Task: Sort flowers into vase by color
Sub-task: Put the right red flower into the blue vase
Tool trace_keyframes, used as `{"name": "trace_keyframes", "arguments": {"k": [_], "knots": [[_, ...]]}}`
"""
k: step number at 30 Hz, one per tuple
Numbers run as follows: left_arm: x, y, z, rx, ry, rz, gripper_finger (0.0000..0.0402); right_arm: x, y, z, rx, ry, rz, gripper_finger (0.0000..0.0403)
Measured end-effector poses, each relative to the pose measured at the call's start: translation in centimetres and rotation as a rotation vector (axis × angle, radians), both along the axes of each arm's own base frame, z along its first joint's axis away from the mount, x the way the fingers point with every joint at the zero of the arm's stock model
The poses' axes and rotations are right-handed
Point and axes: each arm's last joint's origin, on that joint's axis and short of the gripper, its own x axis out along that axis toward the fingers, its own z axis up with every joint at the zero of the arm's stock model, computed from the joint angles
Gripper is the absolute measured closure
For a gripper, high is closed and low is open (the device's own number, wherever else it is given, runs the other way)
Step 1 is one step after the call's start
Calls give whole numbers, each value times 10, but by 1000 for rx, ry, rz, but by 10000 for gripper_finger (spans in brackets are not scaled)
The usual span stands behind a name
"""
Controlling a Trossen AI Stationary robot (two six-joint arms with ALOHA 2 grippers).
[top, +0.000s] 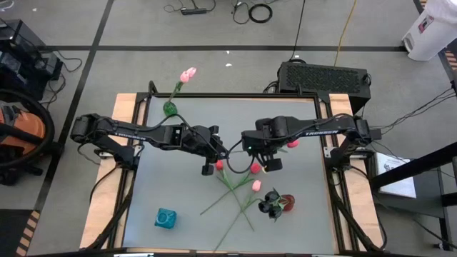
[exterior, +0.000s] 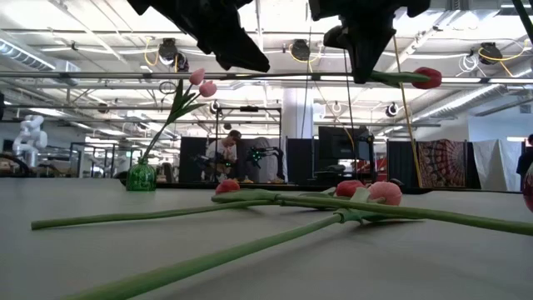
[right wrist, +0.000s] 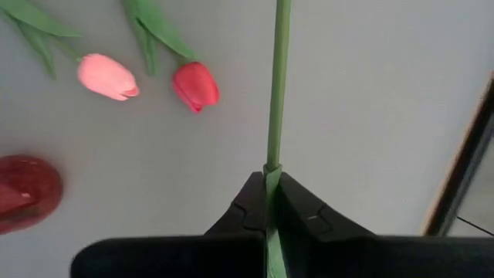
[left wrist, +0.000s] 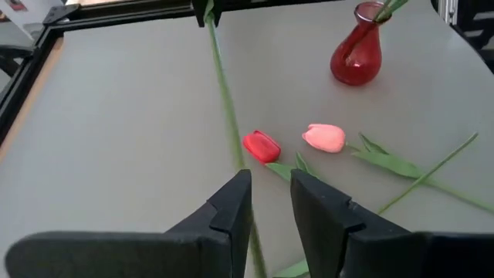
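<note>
My right gripper [right wrist: 270, 174] is shut on the thin green stem of a red tulip [exterior: 429, 77], which hangs level above the table's middle. My left gripper [left wrist: 270, 181] is open, and the stem's free end [left wrist: 231, 131] runs between its fingers; whether it touches one I cannot tell. A red tulip [left wrist: 261, 147], a pink one [left wrist: 324, 137] and another red one [top: 219, 165] lie flat on the table, their stems crossing. A green vase [top: 170, 108] at the far left holds pink tulips [top: 188, 73]. A red vase [top: 285, 203] holds dark flowers. My right gripper pinches the tulip's stem [right wrist: 274, 150] between its two fingers, a short way from the red head. The fingers come from above, pointing down, and lie across the stem. The flower is lifted clear and lies about level, its head [top: 293, 144] toward the table's right edge.
A teal vase [top: 166, 218] stands at the near left of the table. A black box [top: 323, 77] sits beyond the far edge. The table's wooden frame [top: 128, 107] runs along its sides. People and equipment show in the room behind.
</note>
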Motion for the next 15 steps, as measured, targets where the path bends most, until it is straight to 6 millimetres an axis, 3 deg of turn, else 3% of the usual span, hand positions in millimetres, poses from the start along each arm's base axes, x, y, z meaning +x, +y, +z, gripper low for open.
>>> {"name": "trace_keyframes", "arguments": {"k": [15], "knots": [[0,0,0,-2,0,4,302,4,0,1,-3,-39,-5,401]]}}
